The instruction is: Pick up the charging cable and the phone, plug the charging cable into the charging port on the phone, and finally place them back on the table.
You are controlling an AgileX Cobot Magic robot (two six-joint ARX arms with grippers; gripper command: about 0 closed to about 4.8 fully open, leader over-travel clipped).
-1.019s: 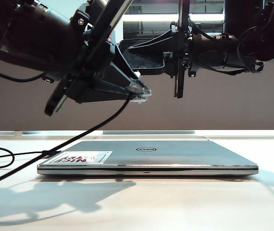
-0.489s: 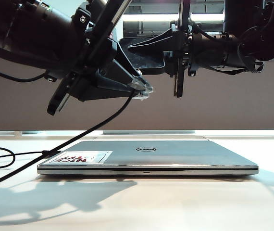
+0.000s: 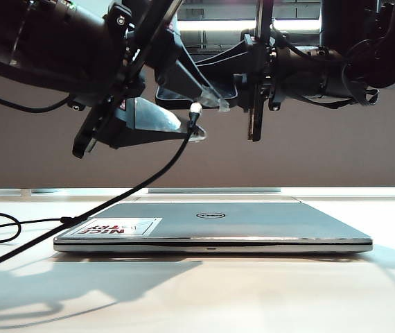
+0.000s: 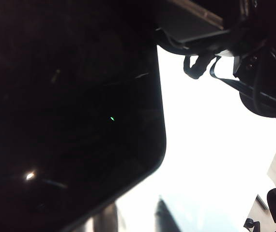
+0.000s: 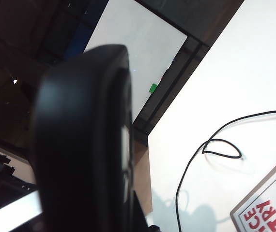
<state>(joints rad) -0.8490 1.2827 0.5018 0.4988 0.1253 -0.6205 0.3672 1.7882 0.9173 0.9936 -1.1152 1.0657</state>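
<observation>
White table (image 3: 253, 291), Dell laptop (image 3: 239, 225) under left tool (image 3: 197, 114), right tool (image 3: 215, 69)

We see a closed silver Dell laptop (image 3: 211, 225) lying flat across the middle of the exterior frame, a red-lettered sticker (image 3: 120, 227) on its lid's near left corner. Behind it, a brown-grey divider panel (image 3: 322, 163) spans the background.

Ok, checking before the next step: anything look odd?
Yes: above the laptop beside the shut right claw, the left claw stands open, yet the charging cable has its plug end midair between the jaws, cord slanting to the table.
</observation>
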